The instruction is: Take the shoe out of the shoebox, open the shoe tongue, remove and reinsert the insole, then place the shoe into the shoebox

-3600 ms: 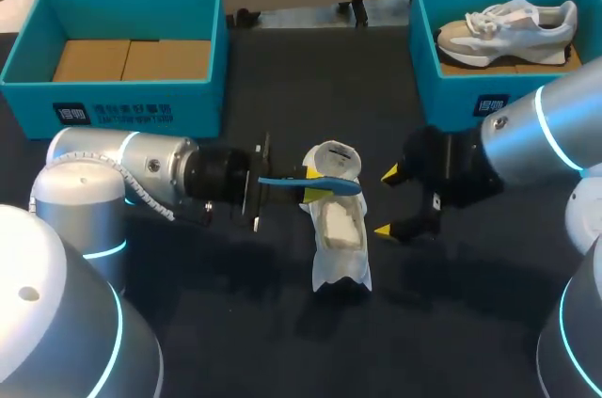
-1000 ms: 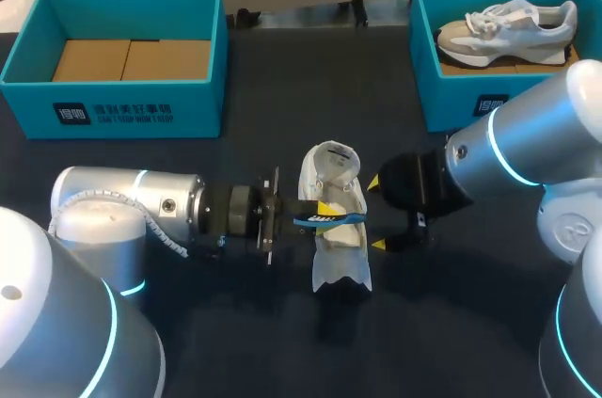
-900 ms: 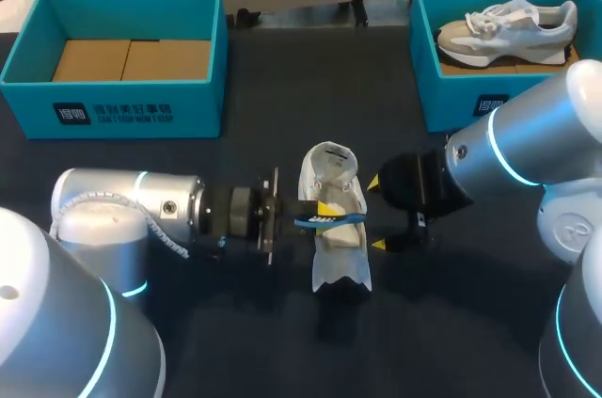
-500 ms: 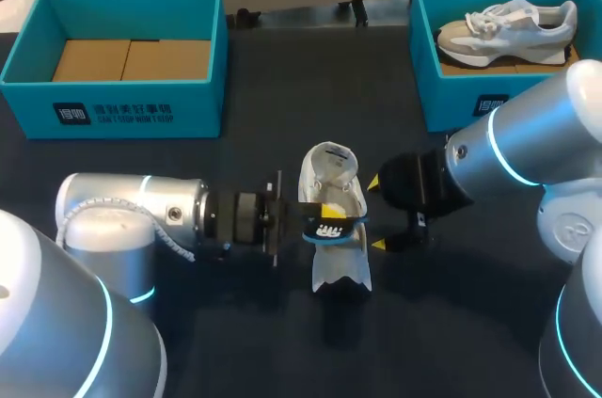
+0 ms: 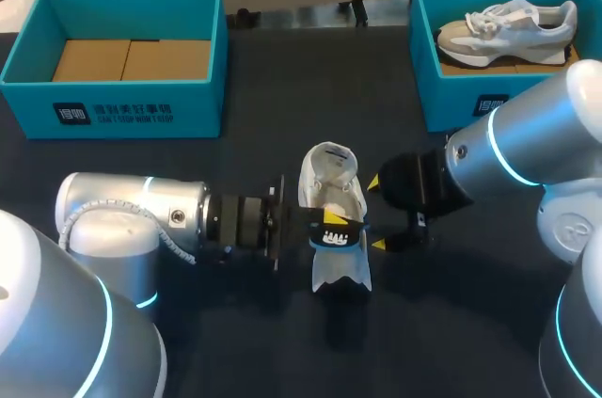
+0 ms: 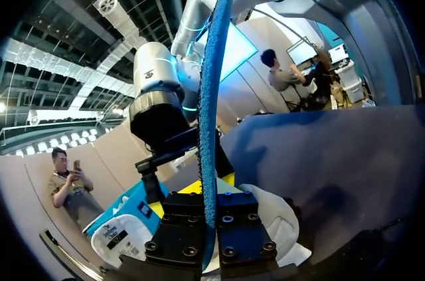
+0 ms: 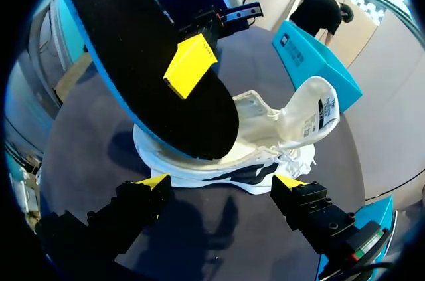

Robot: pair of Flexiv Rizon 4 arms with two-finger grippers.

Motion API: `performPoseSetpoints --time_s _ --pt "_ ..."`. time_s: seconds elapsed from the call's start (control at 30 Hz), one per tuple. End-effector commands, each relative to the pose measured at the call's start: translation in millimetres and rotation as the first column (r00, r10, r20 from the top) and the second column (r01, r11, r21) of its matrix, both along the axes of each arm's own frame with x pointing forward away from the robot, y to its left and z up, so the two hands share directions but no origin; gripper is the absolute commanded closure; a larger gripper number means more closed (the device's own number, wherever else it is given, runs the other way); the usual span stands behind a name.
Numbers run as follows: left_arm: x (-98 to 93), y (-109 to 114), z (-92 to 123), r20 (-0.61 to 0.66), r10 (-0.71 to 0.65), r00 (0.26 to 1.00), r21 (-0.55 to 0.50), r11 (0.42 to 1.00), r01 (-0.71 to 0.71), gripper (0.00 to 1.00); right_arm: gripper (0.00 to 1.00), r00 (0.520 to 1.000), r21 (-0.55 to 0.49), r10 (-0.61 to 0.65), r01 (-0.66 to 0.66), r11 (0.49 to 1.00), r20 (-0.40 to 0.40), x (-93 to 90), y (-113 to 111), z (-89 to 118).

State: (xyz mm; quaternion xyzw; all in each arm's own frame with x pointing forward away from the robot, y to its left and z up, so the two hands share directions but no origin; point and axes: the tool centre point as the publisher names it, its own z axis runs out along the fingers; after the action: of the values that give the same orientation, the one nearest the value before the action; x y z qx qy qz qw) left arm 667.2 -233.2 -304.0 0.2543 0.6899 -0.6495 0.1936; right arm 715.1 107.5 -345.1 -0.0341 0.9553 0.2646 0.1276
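Pinching insole (image 5: 336,234): left fingers (image 7: 189,65) | right fingers (image 7: 154,181) spread beside shoe (image 7: 279,125) | head and right wrist: black face

Head camera looks down from behind; only the right wrist camera closely faces the shared shoe (image 5: 340,264).

Two teal shoeboxes (image 5: 132,108) (image 5: 451,97), two white shoes (image 5: 329,167) (image 5: 508,26), one insole (image 5: 339,237), two end effectors (image 5: 329,222) (image 5: 374,213)
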Motion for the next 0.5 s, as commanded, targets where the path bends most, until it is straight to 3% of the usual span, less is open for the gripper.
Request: performPoseSetpoints --time_s 0.03,0.5 --pt "4.6 -4.6 -6.0 -0.001 -0.004 1.000 0.013 1.000 0.004 1.00 0.00 1.000 -0.001 -0.002 0.002 1.000 0.002 -1.2 0.0 -0.4" --pt "17.1 -10.4 -21.5 0.028 -0.008 1.000 0.031 0.999 0.007 1.00 0.00 1.000 -0.001 -0.002 0.002 1.000 0.002 -1.2 0.0 -0.4"
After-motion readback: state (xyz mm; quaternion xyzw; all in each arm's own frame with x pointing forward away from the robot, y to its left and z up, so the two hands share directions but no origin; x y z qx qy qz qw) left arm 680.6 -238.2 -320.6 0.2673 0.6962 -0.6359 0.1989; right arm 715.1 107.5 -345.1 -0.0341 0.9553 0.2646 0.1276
